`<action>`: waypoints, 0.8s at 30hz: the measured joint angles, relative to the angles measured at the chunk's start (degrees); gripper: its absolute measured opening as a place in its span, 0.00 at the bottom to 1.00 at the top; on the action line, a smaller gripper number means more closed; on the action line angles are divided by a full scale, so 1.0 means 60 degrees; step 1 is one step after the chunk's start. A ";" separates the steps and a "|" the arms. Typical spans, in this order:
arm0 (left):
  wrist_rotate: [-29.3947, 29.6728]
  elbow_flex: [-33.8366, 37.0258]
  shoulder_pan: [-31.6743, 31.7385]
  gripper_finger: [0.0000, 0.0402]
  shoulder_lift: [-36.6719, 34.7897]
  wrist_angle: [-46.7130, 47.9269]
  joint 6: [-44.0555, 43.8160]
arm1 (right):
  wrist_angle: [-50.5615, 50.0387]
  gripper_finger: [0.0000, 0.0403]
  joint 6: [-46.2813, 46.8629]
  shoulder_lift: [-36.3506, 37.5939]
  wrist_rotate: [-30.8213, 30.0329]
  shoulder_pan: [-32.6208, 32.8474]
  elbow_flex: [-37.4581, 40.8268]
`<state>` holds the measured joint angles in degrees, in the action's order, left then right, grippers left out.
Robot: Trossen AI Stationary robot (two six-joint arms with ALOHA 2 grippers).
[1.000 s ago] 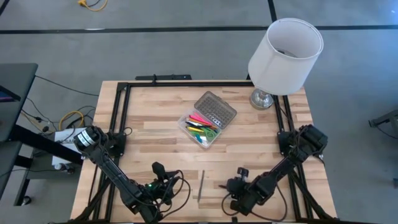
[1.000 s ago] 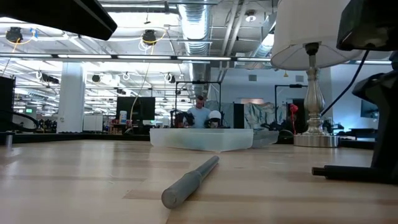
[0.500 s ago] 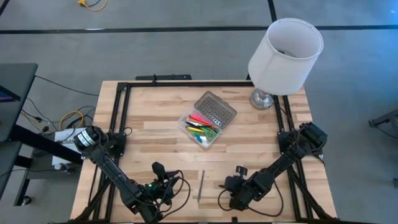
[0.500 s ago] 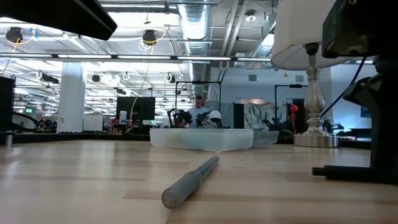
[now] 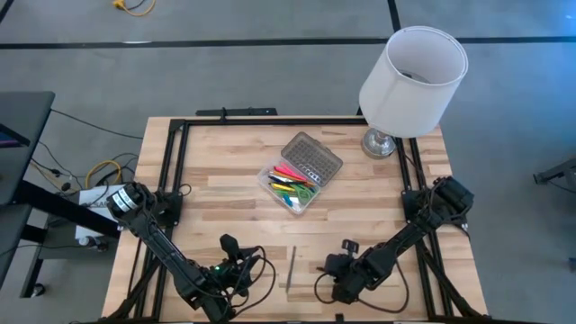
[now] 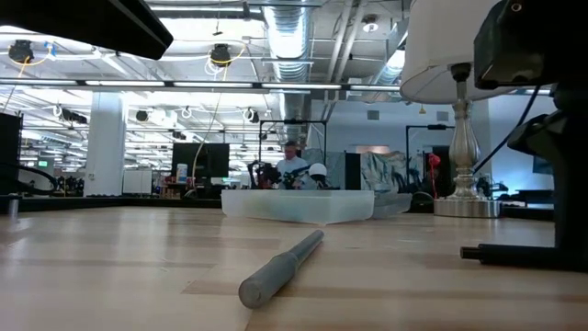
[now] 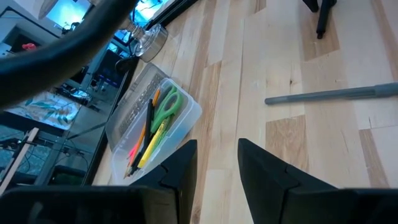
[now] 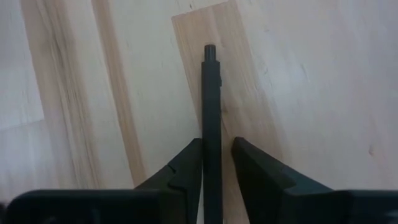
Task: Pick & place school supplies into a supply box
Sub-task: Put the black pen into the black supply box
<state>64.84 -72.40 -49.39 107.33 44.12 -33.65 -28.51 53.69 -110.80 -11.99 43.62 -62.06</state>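
Two arms sit low at the near edge of the table [image 5: 225,193]. On the left, the left gripper [image 5: 232,255] waits by the near-left corner, its fingers [image 7: 177,171] a little apart with nothing between them.

Next along lies one grey pen [image 5: 292,267] on the bare wood, its long axis running from the near edge toward the far side, well apart from the supply box [image 5: 300,173]. The box stands open mid-table with its dotted lid folded back toward the lamp [image 5: 409,79]; bright pens and green scissors [image 7: 163,107] lie inside, packed too closely to count.

Right of the pen is the right gripper [image 5: 329,270]. Its wrist camera shows its fingers [image 8: 183,171] straddling another pen, a black one; whether they actually pinch it, I cannot tell. One end of that pen is cut off there.
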 joint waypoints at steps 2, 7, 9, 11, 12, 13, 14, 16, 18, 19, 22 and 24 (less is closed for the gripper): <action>0.0000 0.0000 0.0000 0.28 0.0000 0.0000 0.0004 | -0.0387 0.21 0.0054 -0.0019 0.0144 0.0000 -0.0192; 0.0000 -0.0004 0.0000 0.28 0.0000 0.0000 0.0001 | -0.0914 0.21 0.0063 -0.0040 0.0443 -0.0082 -0.0428; 0.0000 -0.0004 0.0000 0.28 0.0000 0.0000 0.0001 | -0.0923 0.21 0.0056 -0.0040 0.0525 -0.0145 -0.0430; -0.0005 -0.0004 0.0000 0.28 0.0000 0.0000 0.0000 | -0.0930 0.21 0.0043 -0.0036 0.0607 -0.0197 -0.0434; -0.0012 -0.0004 0.0000 0.28 0.0000 0.0000 0.0000 | -0.0930 0.21 0.0033 -0.0036 0.0637 -0.0229 -0.0434; -0.0024 -0.0004 0.0000 0.28 0.0000 0.0000 0.0000 | -0.0930 0.21 0.0008 -0.0036 0.0670 -0.0250 -0.0434; -0.0048 -0.0004 -0.0001 0.28 0.0000 0.0000 0.0004 | -0.0930 0.21 -0.0011 -0.0033 0.0697 -0.0272 -0.0434; -0.0084 -0.0004 0.0000 0.28 0.0000 0.0000 0.0004 | -0.0932 0.21 -0.0029 -0.0033 0.0772 -0.0305 -0.0434; -0.0084 -0.0004 -0.0004 0.28 0.0000 0.0000 0.0004 | -0.0949 0.19 -0.0092 -0.0029 0.0825 -0.0339 -0.0441; -0.0084 -0.0004 0.0000 0.28 0.0000 0.0000 0.0007 | -0.0956 0.18 -0.0152 -0.0029 0.0835 -0.0339 -0.0441; -0.0084 -0.0004 -0.0004 0.28 0.0000 0.0007 0.0007 | -0.0985 0.13 -0.0218 -0.0025 0.0824 -0.0339 -0.0441; -0.0087 -0.0004 0.0000 0.28 0.0000 0.0015 0.0007 | -0.0992 0.10 -0.0240 -0.0022 0.0801 -0.0339 -0.0441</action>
<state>64.31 -72.42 -49.39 107.33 44.21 -33.61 -34.46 52.25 -110.93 -7.19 41.58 -64.71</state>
